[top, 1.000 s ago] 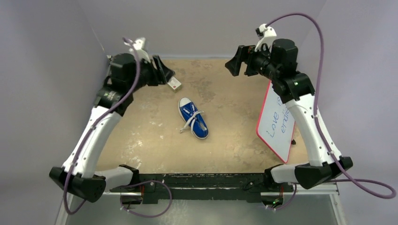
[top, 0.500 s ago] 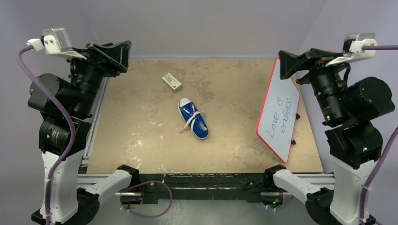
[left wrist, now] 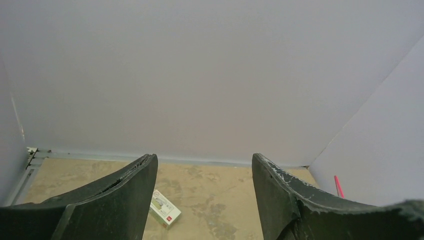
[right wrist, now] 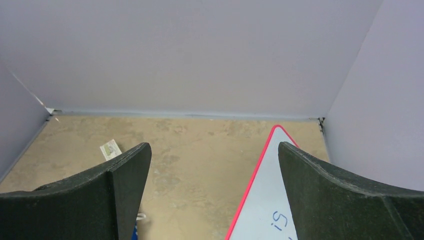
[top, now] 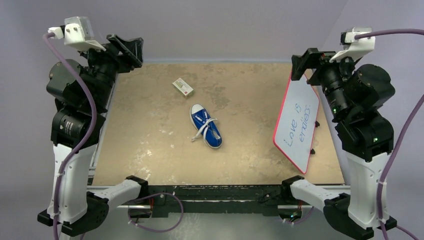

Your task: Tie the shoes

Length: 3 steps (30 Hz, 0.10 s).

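Left gripper (left wrist: pixel 204 165): jaws spread, empty, raised clear of the work, apparently parked.
Right gripper (right wrist: pixel 215 150): likewise spread and empty.
Sneaker (top: pixel 205 125): on counter (top: pixel 150 145), below and between both grippers, well apart; laces (top: pixel 200 132) trailing loose.
Surroundings: small box (top: pixel 183 87) below left gripper; whiteboard (top: pixel 297 122) just below right gripper, likely crowding its descent.

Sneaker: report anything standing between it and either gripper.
Nothing visible blocks it. The sneaker lies in the open. The left gripper and right gripper hang open, raised near the far corners. The small box lies flat just off the left's path; the whiteboard leans at the right edge, aside.
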Available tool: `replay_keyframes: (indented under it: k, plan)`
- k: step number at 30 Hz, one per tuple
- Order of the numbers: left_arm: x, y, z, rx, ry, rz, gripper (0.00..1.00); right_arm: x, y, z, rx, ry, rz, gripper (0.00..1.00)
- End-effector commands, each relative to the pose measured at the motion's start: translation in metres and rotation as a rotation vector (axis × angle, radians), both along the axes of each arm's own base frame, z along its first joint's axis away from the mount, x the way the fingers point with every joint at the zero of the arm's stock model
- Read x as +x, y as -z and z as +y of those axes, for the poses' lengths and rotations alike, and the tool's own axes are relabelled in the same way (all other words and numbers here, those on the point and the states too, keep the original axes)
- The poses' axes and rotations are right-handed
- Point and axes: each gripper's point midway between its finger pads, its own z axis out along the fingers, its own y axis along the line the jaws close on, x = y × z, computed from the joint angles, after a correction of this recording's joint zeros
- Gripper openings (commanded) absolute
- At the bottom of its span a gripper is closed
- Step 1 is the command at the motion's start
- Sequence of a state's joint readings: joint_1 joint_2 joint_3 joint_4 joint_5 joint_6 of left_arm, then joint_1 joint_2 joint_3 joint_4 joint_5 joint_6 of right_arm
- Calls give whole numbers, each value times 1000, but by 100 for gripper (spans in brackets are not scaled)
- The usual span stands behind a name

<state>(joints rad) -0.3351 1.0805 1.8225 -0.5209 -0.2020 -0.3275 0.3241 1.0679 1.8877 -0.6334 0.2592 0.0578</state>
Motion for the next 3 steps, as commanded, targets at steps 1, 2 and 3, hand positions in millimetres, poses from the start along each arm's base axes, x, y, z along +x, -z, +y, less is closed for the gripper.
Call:
replay_keyframes:
  k: [1, 2, 3]
  plan:
    - [-6, -15, 3, 13, -5, -41, 69, -7, -16, -17, -8, 75, -37, 99]
    - [-5, -13, 3, 14, -5, -36, 69, -5, -14, -15, -13, 71, -30, 99]
    - [-3, -11, 2, 15, -4, -30, 69, -4, -12, -14, -21, 63, -28, 99]
